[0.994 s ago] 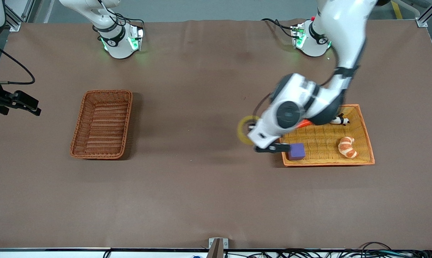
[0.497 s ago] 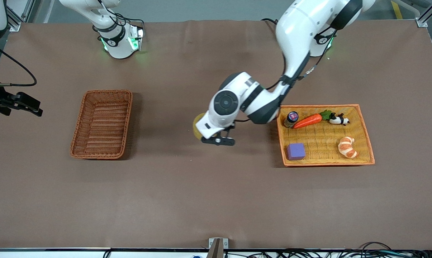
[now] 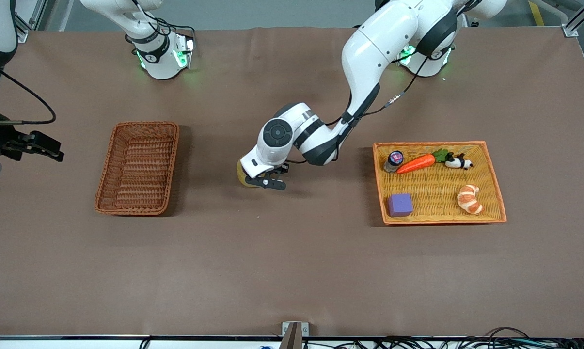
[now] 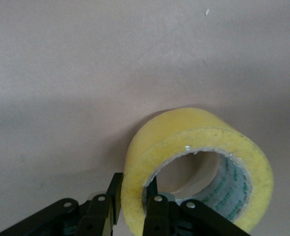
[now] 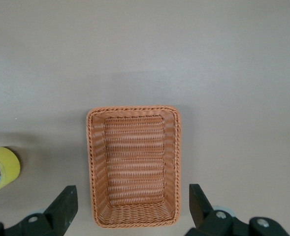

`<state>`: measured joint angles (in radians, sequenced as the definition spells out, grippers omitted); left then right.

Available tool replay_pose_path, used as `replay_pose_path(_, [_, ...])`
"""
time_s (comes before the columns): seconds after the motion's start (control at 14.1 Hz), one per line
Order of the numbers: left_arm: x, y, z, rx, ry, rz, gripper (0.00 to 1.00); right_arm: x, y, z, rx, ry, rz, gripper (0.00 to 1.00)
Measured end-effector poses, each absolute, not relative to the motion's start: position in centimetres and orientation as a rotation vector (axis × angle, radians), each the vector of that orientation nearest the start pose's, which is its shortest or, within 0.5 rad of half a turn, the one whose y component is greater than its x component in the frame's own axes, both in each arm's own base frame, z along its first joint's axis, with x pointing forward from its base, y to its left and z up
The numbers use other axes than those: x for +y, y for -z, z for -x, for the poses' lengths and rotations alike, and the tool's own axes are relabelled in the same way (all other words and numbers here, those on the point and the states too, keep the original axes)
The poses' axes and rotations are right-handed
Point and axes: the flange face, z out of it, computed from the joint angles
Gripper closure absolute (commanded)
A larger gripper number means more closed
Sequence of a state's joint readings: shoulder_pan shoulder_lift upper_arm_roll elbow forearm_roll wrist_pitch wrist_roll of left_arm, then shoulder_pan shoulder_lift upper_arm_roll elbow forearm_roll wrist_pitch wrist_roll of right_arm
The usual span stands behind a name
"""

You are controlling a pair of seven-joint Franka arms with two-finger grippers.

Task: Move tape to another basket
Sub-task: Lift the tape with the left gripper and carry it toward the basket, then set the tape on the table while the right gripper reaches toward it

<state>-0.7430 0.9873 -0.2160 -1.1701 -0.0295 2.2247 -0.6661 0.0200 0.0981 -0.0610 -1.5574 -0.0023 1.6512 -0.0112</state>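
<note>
Carried farther from the orange tray (image 3: 495, 194) toward the basket (image 3: 137, 167): tape (image 4: 194, 162), wall pinched in left gripper (image 3: 265, 182), over bare table. Roughly halfway there. Right gripper (image 5: 130, 211) spread wide, waiting above basket.

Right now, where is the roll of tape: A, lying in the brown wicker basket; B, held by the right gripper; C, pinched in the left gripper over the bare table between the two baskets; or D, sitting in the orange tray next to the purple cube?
C: the left gripper is shut on the wall of the tape, over bare table between the basket and the orange tray.
</note>
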Motion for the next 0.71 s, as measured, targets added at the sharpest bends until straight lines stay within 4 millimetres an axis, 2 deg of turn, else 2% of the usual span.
replay_pose_path(0.07, [-60.3, -20.7, -48.2, 0.292, -0.138, 3.33, 0.03, -2.0, -57.7, -59.2, 0.042, -0.015, 3.144, 0.0])
replay_pose_path(0.21, [-60.2, -23.0, -48.9, 0.274, -0.134, 3.331, 0.0, -1.3, -56.0, -60.0, 0.025, -0.045, 3.14, 0.0])
replay_pose_path(0.35, [-58.7, -27.5, -50.1, 0.241, -0.166, 3.301, 0.0, -0.1, -53.8, -60.7, -0.005, -0.075, 3.139, 0.0])
replay_pose_path(0.5, [-55.7, -33.3, -51.3, 0.21, -0.22, 3.24, 0.0, 2.5, -51.2, -61.0, -0.073, -0.092, 3.132, 0.0])
replay_pose_path(0.57, [-53.6, -36.2, -52.2, 0.178, -0.237, 3.216, 0.0, 4.7, -49.5, -61.0, -0.118, -0.084, 3.125, 0.0])
replay_pose_path(0.71, [-48.1, -41.4, -54.8, 0.073, -0.222, 3.21, 0.0, 10.4, -45.3, -60.1, -0.132, -0.066, 3.112, 0.0])
